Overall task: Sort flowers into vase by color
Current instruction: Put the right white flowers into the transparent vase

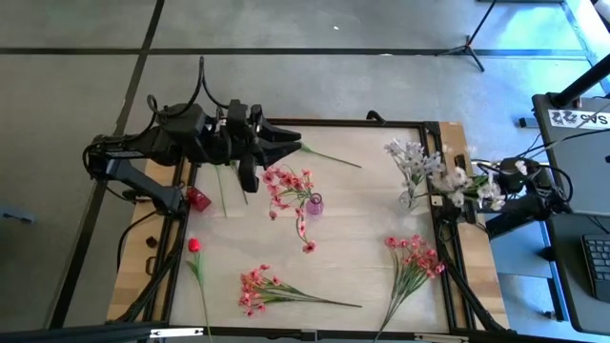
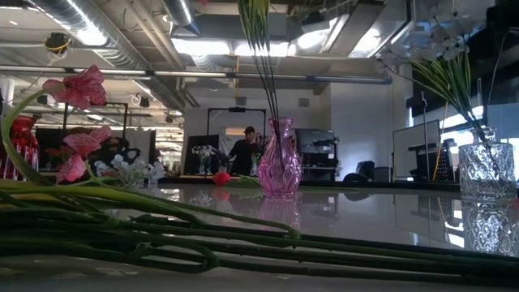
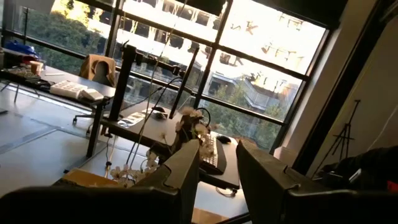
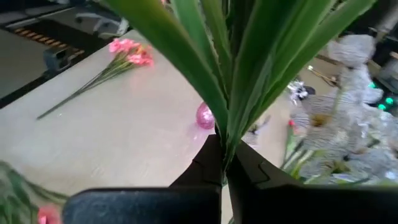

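**White flowers held at the right edge, pink ones spread on the surface**

The right end effector is clamped on the green stems of a white flower spray, at the right edge of the surface. The left end effector is at the far edge, near the middle; its fingers stand apart with nothing between them.

A clear glass vase stands near the right edge and holds another white spray. A pink vase stands near the middle with pink flowers in it. Two more pink bunches lie flat: one near the front middle, one at the front right. A single red bud lies at the left side, and a red vase stands beyond it, close to the left arm
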### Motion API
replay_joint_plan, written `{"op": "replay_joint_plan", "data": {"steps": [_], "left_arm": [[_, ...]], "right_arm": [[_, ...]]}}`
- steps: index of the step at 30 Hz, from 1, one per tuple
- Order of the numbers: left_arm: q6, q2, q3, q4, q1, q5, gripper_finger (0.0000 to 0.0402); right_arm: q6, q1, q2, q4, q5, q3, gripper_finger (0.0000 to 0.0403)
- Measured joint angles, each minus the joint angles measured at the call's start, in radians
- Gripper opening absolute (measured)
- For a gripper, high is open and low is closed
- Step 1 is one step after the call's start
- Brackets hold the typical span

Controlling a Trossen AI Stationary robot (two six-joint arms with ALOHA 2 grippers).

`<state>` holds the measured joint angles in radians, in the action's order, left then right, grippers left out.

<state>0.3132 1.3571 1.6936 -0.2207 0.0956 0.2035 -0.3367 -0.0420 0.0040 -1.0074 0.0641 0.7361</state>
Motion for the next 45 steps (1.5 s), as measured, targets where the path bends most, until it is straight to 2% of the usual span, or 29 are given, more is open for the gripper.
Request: {"op": "replay_joint_plan", "data": {"steps": [3,7,11,16,19,25,29,33,36,45], "left_arm": [[0.016,0.0,0.0,0.0,0.0,0.013,0.0106],[0.018,0.0,0.0,-0.001,0.0,0.022,0.0106],[0.018,0.0,0.0,-0.002,0.0,0.022,0.0106],[0.017,0.0,0.0,-0.007,0.0,0.021,0.0106],[0.016,0.0,0.0,-0.021,0.0,0.021,0.0106],[-0.034,0.0,0.0,-0.031,0.0,0.019,0.0106],[-0.035,0.0,0.0,-0.033,0.0,0.019,0.0106],[-0.034,0.0,0.0,-0.032,-0.001,0.012,0.0106],[-0.029,0.0,0.0,-0.032,0.0,0.008,0.0106],[-0.027,0.0,0.0,-0.031,0.006,0.007,0.0106]], "right_arm": [[-0.004,-0.011,0.0,-0.021,0.016,0.0,0.0001],[0.109,-0.009,0.0,-0.057,-0.045,0.007,0.0001],[0.333,0.013,0.0,-0.036,-0.052,0.044,0.0001],[0.569,0.106,0.0,-0.062,-0.035,0.073,0.0001],[0.555,0.203,0.0,-0.077,-0.016,0.07,0.0001],[0.387,0.4,0.0,-0.065,-0.01,0.042,0.0005],[0.391,0.505,0.0,-0.059,-0.013,0.017,0.0007],[0.482,0.514,0.0,-0.043,0.024,-0.022,0.0008],[0.492,0.513,0.0,-0.031,0.034,-0.048,0.0008],[0.519,0.514,0.0,0.038,0.004,0.03,0.0009]]}}
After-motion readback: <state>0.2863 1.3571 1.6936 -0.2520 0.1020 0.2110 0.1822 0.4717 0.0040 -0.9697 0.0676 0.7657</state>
